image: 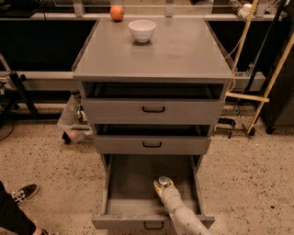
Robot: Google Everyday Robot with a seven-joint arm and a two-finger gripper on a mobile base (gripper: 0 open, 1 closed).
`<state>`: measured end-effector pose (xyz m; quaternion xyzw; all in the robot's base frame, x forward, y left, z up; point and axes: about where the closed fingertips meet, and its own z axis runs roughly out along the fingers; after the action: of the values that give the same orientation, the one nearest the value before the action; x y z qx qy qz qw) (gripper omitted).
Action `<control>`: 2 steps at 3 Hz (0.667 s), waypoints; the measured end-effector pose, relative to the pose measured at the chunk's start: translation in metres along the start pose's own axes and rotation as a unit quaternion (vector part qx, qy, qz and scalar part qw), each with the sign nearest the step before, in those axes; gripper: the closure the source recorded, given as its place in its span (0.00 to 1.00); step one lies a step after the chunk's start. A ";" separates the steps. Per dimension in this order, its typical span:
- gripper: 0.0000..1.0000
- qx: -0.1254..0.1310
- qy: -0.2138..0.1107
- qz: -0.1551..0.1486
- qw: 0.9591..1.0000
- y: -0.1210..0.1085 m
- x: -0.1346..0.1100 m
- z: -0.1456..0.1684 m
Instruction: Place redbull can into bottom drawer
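The bottom drawer [131,186] of the grey cabinet is pulled open toward me. My gripper [163,187] reaches down into it from the lower right, near the middle of the drawer floor. It is shut on the redbull can [161,180], of which only the shiny silver top shows at the gripper's tip. The can is upright inside the drawer. Whether it rests on the floor of the drawer is hidden by the gripper.
The top drawer [153,109] and middle drawer [151,144] stand slightly ajar above. A white bowl [142,30] and an orange fruit [116,12] sit at the back of the cabinet top [183,50]. A person's shoe [23,193] is at the lower left; wooden poles [268,82] lean at the right.
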<state>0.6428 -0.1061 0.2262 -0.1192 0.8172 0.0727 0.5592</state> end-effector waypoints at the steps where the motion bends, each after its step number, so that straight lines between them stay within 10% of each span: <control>1: 1.00 0.000 0.000 0.000 1.000 0.000 0.000 0.000; 2: 0.84 0.000 0.000 0.000 1.000 0.000 0.000 0.000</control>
<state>0.6428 -0.1060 0.2263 -0.1191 0.8172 0.0728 0.5592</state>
